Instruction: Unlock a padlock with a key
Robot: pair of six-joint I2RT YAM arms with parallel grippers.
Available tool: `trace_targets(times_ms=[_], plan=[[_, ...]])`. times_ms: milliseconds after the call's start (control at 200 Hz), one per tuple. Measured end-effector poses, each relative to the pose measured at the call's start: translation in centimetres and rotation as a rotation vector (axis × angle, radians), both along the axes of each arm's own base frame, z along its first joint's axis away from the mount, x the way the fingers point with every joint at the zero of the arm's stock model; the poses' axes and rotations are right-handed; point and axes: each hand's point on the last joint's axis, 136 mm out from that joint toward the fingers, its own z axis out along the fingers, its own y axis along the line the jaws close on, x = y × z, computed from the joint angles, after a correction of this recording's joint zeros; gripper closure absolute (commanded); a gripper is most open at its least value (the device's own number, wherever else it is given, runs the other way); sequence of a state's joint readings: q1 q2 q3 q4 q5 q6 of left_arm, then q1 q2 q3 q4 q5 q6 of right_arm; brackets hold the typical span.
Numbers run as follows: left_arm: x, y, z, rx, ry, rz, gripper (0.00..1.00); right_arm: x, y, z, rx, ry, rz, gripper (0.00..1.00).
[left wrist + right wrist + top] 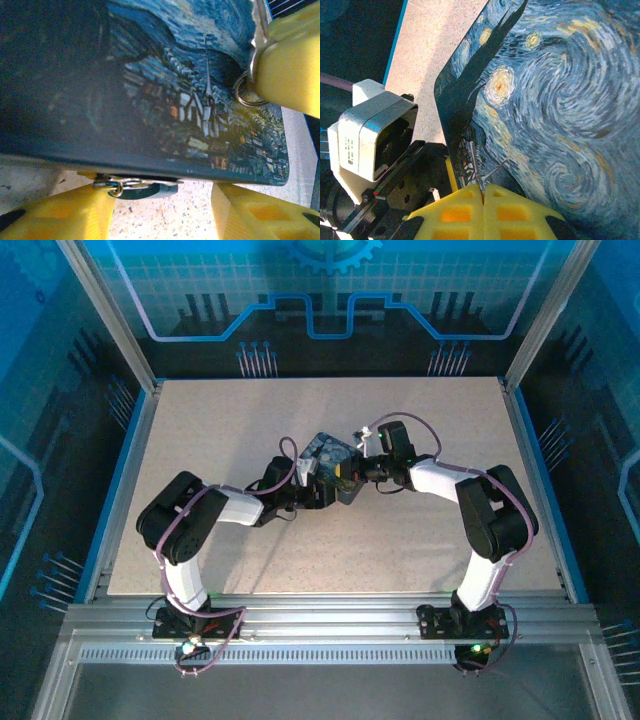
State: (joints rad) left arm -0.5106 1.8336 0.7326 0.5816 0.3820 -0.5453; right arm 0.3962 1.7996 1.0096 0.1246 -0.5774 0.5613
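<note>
Right jaws tight on thin metal key [476, 175]; left jaws spread beside rounded dark-blue padlock [142, 190].

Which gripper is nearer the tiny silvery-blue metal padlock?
Left. The left gripper has the tiny silvery-blue padlock between its yellow fingers, at the edge of the dark blue swirl-painted tin; the right gripper is farther, over the tin's face.

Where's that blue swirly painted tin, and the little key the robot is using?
Dark blue swirl-painted rectangular tin [560, 100]: right wrist view, on its painted face.
Thin dark metal key [474, 164]: right wrist view, on its bare shaft.
</note>
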Motion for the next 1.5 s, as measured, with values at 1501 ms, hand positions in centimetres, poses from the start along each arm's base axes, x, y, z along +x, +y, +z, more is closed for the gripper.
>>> trace_targets(times_ms=[1501], plan=[[1.2,0.4,-0.4,-0.115,0.088,0.150,0.51,0.2,-0.1,0.0,0.010,-0.012,-0.008,0.97]])
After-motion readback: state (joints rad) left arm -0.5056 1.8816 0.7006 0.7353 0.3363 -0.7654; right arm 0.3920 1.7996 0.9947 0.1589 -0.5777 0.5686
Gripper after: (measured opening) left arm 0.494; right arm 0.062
